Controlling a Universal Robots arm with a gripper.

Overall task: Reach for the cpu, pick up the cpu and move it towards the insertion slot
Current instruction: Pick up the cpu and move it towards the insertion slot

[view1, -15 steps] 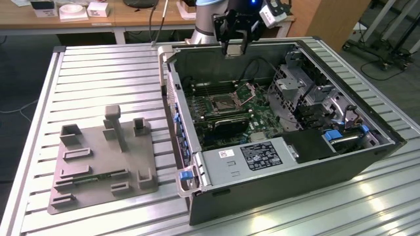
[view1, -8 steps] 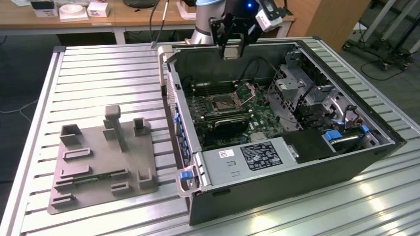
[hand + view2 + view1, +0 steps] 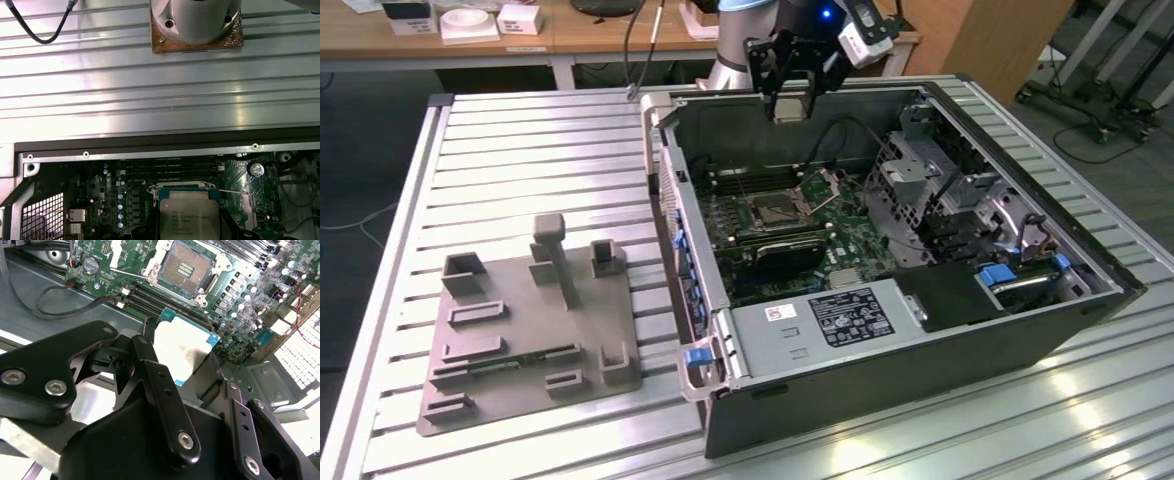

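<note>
the arm reaches down from the exterior view's top edge, its gripper [image 3: 789, 108] raised, fingers [image 3: 162, 390] closed on the cpu [image 3: 182, 347].

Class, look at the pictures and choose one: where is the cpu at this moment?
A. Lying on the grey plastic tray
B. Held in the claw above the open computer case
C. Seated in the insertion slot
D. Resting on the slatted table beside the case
B: the claw grips the cpu above the board, while the insertion slot sits open with nothing in it.
</note>
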